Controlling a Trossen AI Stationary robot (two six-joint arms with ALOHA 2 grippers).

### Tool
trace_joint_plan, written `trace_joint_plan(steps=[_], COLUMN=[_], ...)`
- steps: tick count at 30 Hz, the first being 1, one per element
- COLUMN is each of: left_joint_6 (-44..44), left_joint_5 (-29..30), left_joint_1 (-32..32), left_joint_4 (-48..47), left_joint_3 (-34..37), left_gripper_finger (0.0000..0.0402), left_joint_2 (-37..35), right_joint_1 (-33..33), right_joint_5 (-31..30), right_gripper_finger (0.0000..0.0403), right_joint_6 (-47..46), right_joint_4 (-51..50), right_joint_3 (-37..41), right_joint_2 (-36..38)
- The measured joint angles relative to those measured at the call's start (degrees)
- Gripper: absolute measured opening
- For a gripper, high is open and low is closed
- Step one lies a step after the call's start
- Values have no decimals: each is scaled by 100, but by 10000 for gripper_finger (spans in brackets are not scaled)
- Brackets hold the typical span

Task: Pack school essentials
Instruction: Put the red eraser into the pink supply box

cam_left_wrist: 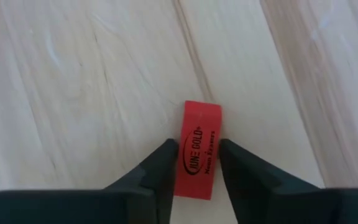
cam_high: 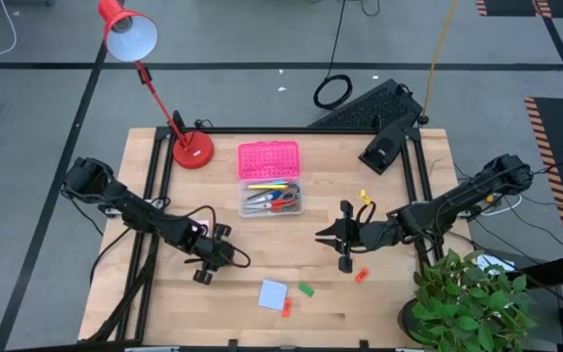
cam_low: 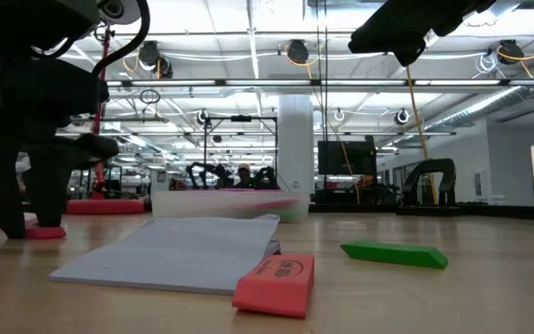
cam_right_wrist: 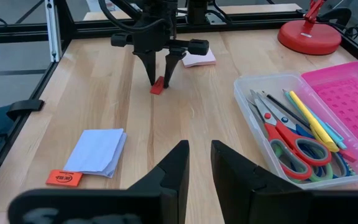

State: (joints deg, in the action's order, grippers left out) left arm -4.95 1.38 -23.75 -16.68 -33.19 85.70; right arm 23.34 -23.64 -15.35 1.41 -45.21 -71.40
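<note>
A small red eraser lies on the wooden table near its left side, and my left gripper stands over it, pointing down and closing on it. My right gripper hovers above the table's right half, slightly open with nothing between its fingers. A blue note pad, a green eraser and a second red eraser lie flat near the front edge. One more red eraser lies below my right gripper. A pink note pad lies behind my left gripper. My left gripper is about to pinch the red eraser by its two long sides between its two fingers, near the middle of the eraser. The fingers come from above, pointing down, and lie along the eraser. Its lower part is at the table top.
A clear box with scissors and pencils stands mid-table, its pink lid open behind it. A red desk lamp stands at the far left, a black stand at the far right, a potted plant at the near right corner.
</note>
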Motion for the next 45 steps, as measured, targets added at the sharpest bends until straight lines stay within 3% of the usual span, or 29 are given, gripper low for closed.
trace_joint_plan(steps=[21, 27, 35, 45], left_joint_6=[-101, 152, 699, 1466], left_joint_5=[106, 182, 790, 857], left_joint_1=[-76, -76, -4, 685], left_joint_4=[185, -108, -53, -27], left_joint_3=[-28, -375, -938, -1756], left_gripper_finger=[106, 106, 106, 106], left_joint_2=[8, 42, 42, 25], right_joint_1=[1, 1, 0, 0], right_joint_5=[0, 0, -2, -1], right_gripper_finger=[59, 59, 59, 59], right_joint_6=[0, 0, 0, 0], right_joint_4=[0, 0, 0, -44], right_joint_3=[0, 0, 0, 0], right_joint_2=[-1, -1, 0, 0])
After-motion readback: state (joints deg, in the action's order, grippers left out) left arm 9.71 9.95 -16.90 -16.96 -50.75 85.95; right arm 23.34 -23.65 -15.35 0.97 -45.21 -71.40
